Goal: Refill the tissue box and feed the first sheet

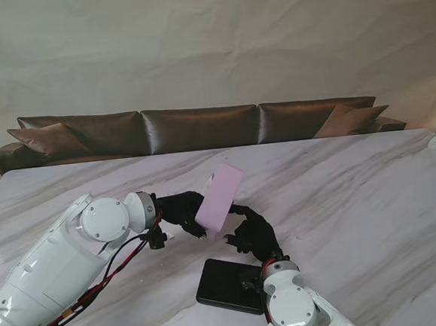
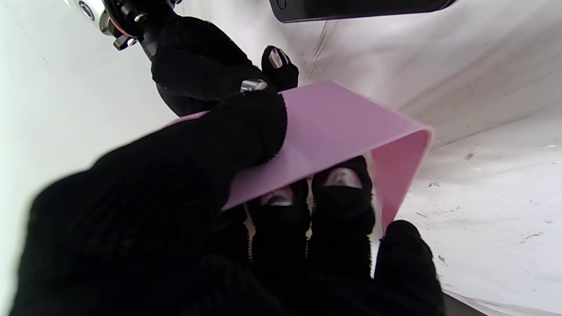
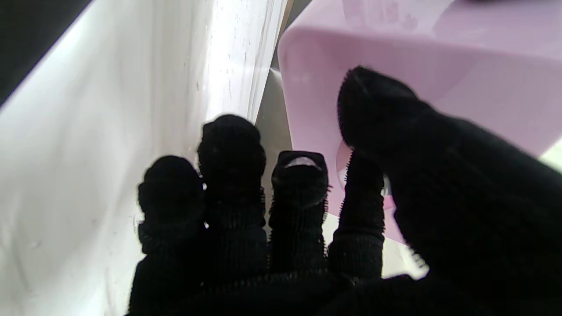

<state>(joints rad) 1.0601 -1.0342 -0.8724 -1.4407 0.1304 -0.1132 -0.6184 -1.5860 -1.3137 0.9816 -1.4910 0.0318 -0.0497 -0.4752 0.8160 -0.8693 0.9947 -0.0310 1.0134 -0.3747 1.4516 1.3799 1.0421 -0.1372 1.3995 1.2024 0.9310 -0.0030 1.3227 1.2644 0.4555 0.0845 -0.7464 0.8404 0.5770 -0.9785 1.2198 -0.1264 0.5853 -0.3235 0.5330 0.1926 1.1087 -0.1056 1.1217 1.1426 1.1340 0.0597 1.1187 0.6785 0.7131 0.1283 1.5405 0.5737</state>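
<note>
Left hand [image 1: 178, 211] has the pink tissue box [image 1: 220, 198] clamped, thumb across one broad face and fingers [image 2: 342, 193] hooked inside the open underside, holding it tilted up off the bench [image 1: 357, 197] near the middle, its long axis running from near-left up to far-right in the stand view. My right hand [image 1: 252, 232] sits just to the right of the box and a little nearer to me, fingers curled and spread, holding nothing as far as I can judge; the thumb looks to be brushing the box wall, though I can't tell for sure that it touches.

That's the relation that matters: the box's hollow side faces toward the left hand's palm, and the right hand comes at it from the opposite flank, so I reckon the right is the one to bring in and load the tissues. A black flat thing [image 1: 229, 285], perhaps the box's base plate, lies on the bench nearer to me, right by my right wrist.

Left wrist view gives me the open interior and the fingers inside it, which the stand view hides completely. Right wrist view shows the rounded outer corner of the box close against my thumb [image 3: 382, 109]. No tissue pack shows anywhere, so the refill looks barely begun.
</note>
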